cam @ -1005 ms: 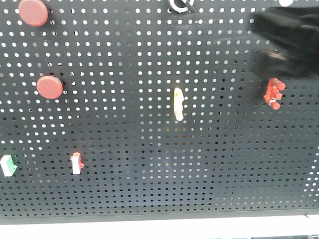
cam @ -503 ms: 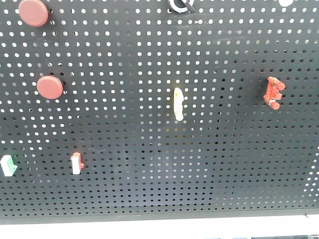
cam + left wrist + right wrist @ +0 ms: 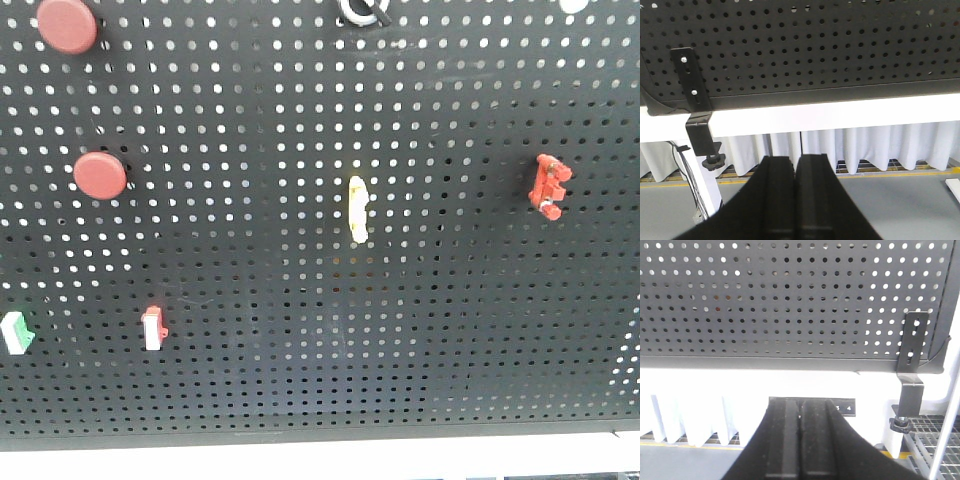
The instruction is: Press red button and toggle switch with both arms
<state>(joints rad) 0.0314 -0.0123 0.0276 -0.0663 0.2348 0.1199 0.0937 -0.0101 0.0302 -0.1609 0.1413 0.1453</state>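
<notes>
Your black perforated metal pegboard (image 3: 300,330) fills front view, matte, round holes in grid. Red button (image 3: 100,175): smooth round disc, left side; second red disc (image 3: 67,24) above it. Toggle switch (image 3: 549,186): small notched red plastic lever, upright, far right. Between them, pale yellow oval rocker (image 3: 357,208).

Left gripper (image 3: 794,195): black fingers pressed together, below pegboard's bottom edge. Right gripper (image 3: 800,437): likewise closed, nothing held, below board. Neither near its target.
</notes>
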